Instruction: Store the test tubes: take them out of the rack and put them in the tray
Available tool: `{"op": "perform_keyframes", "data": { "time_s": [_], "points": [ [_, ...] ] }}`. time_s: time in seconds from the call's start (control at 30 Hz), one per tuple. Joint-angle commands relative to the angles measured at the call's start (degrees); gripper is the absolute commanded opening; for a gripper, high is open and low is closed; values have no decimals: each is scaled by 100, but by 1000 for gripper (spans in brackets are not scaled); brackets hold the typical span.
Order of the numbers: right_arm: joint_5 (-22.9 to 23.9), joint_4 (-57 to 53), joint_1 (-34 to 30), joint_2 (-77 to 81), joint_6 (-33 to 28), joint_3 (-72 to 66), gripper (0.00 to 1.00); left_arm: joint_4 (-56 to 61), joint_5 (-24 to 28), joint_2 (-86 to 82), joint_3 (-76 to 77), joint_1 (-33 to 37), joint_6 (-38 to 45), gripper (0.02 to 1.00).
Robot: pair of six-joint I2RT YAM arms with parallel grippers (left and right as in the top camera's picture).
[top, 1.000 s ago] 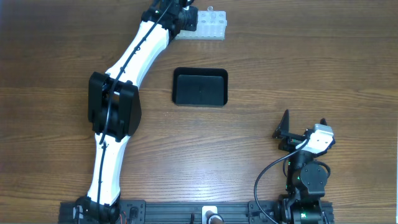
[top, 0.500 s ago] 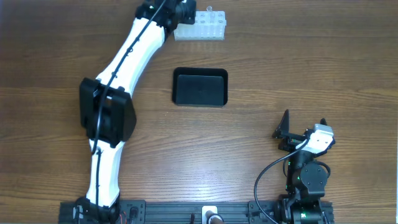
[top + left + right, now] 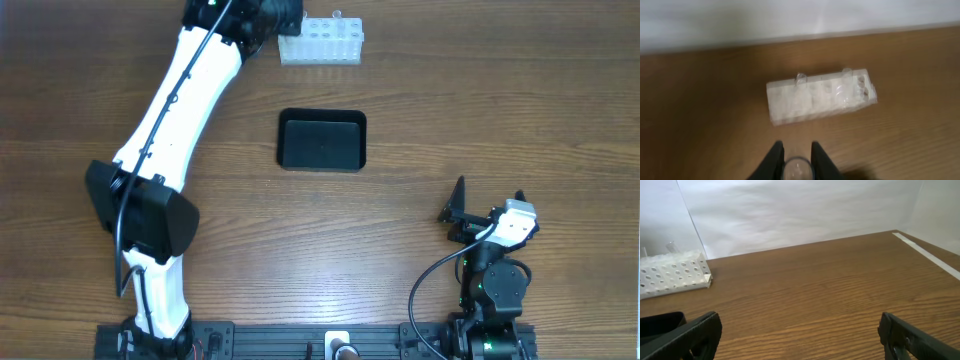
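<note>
Your left gripper [image 3: 796, 146] has drawn back from the left end of the test tube rack [image 3: 820, 95], and the arm's elbow has swung out, away from the rack. Its fingers are clamped on a clear test tube [image 3: 797, 168], which now hangs free just beside the rack. The pull-out looks finished, so what's left for this tube is the carry to the black tray [image 3: 322, 145], which lies empty near the rack on the side towards the arm bases. At least one more tube [image 3: 338, 14] stands in the rack. Your right gripper [image 3: 489, 195] rests wide open, well apart from the rack.
</note>
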Motion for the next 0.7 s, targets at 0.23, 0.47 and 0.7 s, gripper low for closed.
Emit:
{"op": "perform_keyframes", "data": {
  "time_s": [0.23,0.47,0.7],
  "points": [
    [-11,-15,-26,-63,-31,-31,993,-2155,992,-323,61,-162,-616,51],
    [-9,-15,-26,-63,-31,-31,991,-2929,1189,-195,61,-315,-774,75],
    [-11,-15,-26,-63,-31,-31,991,-3086,1196,181,61,-315,-772,77]
  ]
}}
